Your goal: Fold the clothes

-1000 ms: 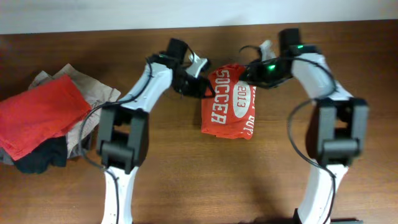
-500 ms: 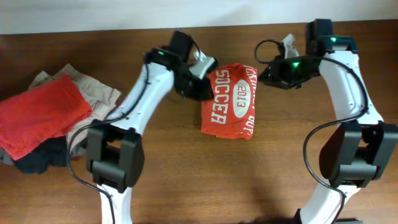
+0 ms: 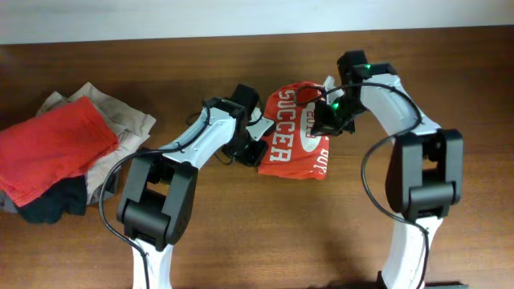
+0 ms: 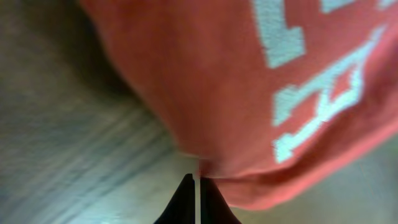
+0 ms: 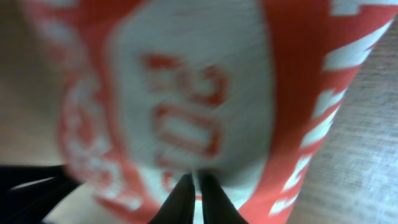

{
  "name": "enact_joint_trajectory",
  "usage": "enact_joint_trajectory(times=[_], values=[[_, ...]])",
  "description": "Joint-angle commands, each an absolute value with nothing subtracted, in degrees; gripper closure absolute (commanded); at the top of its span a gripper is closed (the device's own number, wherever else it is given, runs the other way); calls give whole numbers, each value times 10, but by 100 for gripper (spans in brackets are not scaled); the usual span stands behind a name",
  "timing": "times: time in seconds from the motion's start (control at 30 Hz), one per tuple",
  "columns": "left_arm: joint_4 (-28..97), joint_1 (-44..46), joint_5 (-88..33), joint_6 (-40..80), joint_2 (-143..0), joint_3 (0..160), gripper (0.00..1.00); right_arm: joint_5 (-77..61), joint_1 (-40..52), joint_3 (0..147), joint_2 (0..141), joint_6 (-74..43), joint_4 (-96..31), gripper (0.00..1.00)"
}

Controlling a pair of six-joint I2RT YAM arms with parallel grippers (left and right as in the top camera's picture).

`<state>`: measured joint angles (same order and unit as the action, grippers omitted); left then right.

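Note:
A folded red shirt (image 3: 291,143) printed SOCCER 2013 in white lies mid-table. My left gripper (image 3: 255,149) is at the shirt's lower left edge. In the left wrist view it (image 4: 197,178) is shut, its tips just touching the red hem (image 4: 236,81), with nothing seen between them. My right gripper (image 3: 325,120) rests over the right half of the shirt. In the right wrist view it (image 5: 196,178) is shut with its tips against the white 2013 patch (image 5: 186,93). No fold of cloth shows pinched between its fingers.
A loose pile of clothes (image 3: 64,152), red on top with beige and dark pieces under it, sits at the table's left edge. The brown wooden table (image 3: 265,241) runs toward the front between the two arm bases.
Both grippers have shut. The left one slid from the shirt's upper left corner down to its lower left edge. The right one swung away to the right, then came back onto the shirt.

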<state>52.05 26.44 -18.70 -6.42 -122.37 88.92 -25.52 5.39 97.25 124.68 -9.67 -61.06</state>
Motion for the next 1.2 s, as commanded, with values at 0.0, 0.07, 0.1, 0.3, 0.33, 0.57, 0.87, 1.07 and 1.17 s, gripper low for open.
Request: enact_joint_trajectory(times=[0.0,0.07,0.1,0.3,0.33,0.57,0.87,1.07,1.17], values=[[512,258,-138,-74,-1229,887,95,-233,51,968,1262,-113,-599,89],[523,252,-139,-72,-1226,901,94,-255,50,971,1255,-78,-596,85],[533,249,-139,-68,-1224,911,92,-275,48,976,1249,-52,-598,83],[649,221,-139,-8,-1187,1031,87,-322,26,1013,1165,-8,-606,84],[662,219,-139,-8,-1180,1047,88,-321,24,1017,1155,-8,-598,88],[696,213,-89,-9,-1077,1183,88,-247,45,1018,1159,8,-477,96],[700,213,-10,-9,-955,1224,94,-114,84,1018,1270,4,-386,96],[720,213,-10,-9,-933,1224,94,-46,78,1018,1340,-4,-386,96],[730,213,-10,-9,-933,1223,94,10,76,1018,1360,-7,-428,96]])
